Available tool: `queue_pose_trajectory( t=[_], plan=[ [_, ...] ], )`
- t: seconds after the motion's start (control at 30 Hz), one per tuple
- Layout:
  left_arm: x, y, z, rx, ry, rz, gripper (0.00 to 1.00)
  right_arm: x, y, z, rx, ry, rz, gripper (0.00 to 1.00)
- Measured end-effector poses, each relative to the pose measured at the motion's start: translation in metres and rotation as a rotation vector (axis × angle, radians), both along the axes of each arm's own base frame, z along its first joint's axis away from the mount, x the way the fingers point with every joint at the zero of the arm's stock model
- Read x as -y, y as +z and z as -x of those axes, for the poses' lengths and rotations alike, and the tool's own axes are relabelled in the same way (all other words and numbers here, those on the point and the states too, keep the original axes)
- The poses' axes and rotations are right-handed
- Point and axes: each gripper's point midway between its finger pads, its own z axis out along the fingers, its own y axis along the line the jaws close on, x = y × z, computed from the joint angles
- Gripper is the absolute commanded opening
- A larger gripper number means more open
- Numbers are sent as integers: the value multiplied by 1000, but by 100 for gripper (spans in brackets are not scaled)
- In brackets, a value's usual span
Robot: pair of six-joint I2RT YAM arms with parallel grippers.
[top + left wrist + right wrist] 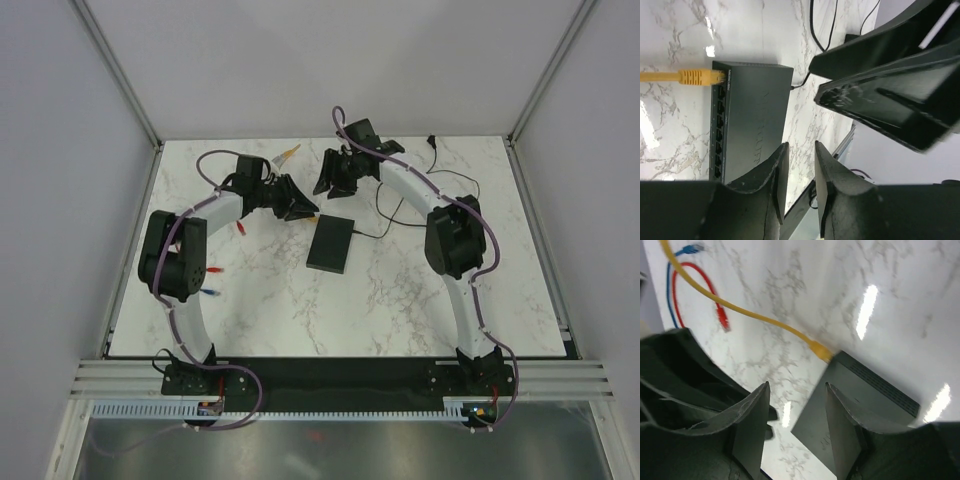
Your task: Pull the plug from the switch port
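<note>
Going left to right: the left gripper (801,155) has its jaws a narrow gap apart and empty. The yellow plug (699,76) sits off to one side in the switch (752,115) end port, its axis flat along the table. The right gripper (797,392) is about half open and empty. The plug is nearly dead ahead of it, so it's probably better lined up.

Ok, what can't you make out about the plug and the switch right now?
Top external: the yellow plug at the switch, hidden by the left gripper.
Left wrist: its latch tab, too small to tell.
Right wrist: the port row, facing away; plug end blurred.
</note>
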Motion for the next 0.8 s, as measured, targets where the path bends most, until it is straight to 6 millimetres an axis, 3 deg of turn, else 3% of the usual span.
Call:
queue_pose_trajectory(
  t=[0.1,0.17,0.2,0.23,0.4,0.6,0.8],
  plan=[
    [-1,-13,6,-49,15,14,34,-28,7,-16,39,8,-54,54],
    [-2,-22,11,-77,21,15,34,-35,-6,-24,21,-6,-69,51],
    [-2,-26,14,-89,23,15,34,-34,-17,-25,-4,-19,-69,49],
    [-3,-31,18,-105,25,13,46,-33,-25,-26,-25,-30,-67,48],
    [-4,-43,15,-219,168,69,56,-22,-65,-18,-135,-82,-44,44],
    [-7,-46,2,-199,267,107,58,-22,-79,-9,-196,-117,-65,34],
    [-13,-67,2,-224,340,110,54,-17,-82,0,-236,-180,-83,24]
  ],
)
